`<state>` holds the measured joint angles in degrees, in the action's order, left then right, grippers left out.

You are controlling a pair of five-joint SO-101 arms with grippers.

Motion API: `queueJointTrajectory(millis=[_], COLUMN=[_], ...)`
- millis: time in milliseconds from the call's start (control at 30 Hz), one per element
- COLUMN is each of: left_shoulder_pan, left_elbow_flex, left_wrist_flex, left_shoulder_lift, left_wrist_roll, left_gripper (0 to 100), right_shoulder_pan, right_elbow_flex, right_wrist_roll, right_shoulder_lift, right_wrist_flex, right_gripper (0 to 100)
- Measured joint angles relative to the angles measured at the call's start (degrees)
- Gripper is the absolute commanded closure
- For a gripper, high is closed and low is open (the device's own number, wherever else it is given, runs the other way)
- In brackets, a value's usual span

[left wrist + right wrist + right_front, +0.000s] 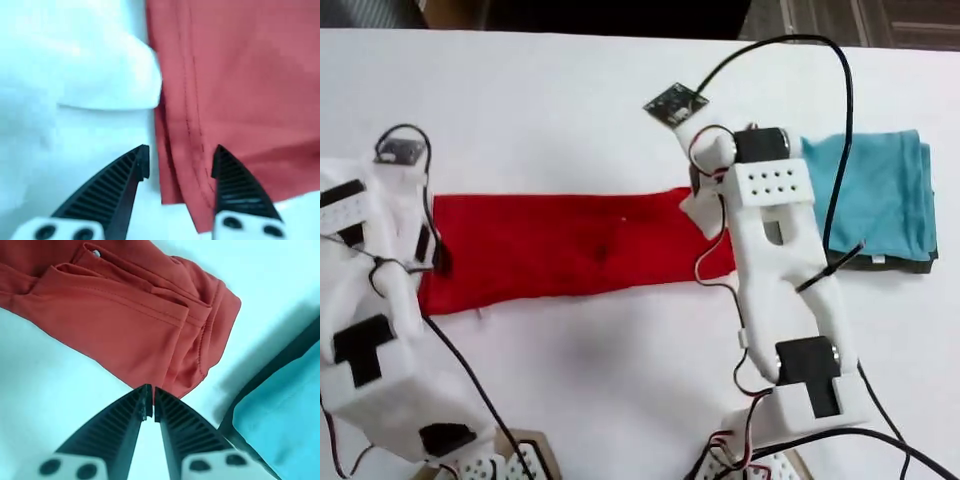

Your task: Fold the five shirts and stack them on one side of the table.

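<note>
A red shirt (570,245) lies folded into a long strip across the middle of the white table (570,120). My left gripper (180,160) hangs open over one end of the red shirt (240,75), one finger over the cloth and the other over bare table; in the high view the left gripper (432,258) is at the strip's left end. My right gripper (150,396) is shut, its tips right at the bunched end of the red shirt (110,315); I cannot tell if cloth is pinched. In the high view the right gripper (705,215) sits at the strip's right end.
A folded teal shirt (880,190) rests on a dark folded one (880,263) at the right side, close beside the right arm. The teal shirt (285,420) also shows in the right wrist view. Cables trail across the table near both arms.
</note>
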<state>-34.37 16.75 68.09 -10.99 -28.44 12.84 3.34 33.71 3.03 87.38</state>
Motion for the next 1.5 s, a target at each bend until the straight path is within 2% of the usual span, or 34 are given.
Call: queueJointTrajectory(millis=[300,367,467,567,733,933,1233,1367,1500], left_shoulder_pan=[-0.35,-0.35,0.09,0.35,0.26,3.08,17.93,27.43,36.4], left_elbow_flex=[-1.05,-1.67,-3.34,-5.63,-9.32,-16.0,-20.92,-22.15,-22.15], left_wrist_flex=[-3.52,-3.52,-2.02,0.0,2.2,11.69,27.69,30.86,30.95], left_shoulder_lift=[-8.0,-8.53,-9.23,-9.41,-9.76,-9.76,2.99,11.52,15.74], left_wrist_roll=[-0.62,-0.79,-0.97,-0.97,-2.99,-3.08,-3.08,-3.08,-3.08], left_gripper=[76,82,99,97,97,97,97,97,97], right_shoulder_pan=[1.05,1.14,1.14,0.26,-6.51,-12.57,-14.24,-17.49,-25.49], right_elbow_flex=[0.0,0.0,0.0,0.0,-2.11,-21.63,-64.0,-75.78,-81.05], right_wrist_roll=[0.0,0.0,0.0,0.0,0.0,0.0,0.09,0.09,0.09], right_shoulder_lift=[0.0,0.0,0.0,-0.09,-5.89,-16.97,-40.97,-47.38,-51.6], right_wrist_flex=[0.0,0.0,0.09,0.53,0.7,-8.53,-34.02,-36.57,-36.84], right_gripper=[97.8,97.8,97.8,97.8,97.8,97.8,97.8,97.8,97.8])
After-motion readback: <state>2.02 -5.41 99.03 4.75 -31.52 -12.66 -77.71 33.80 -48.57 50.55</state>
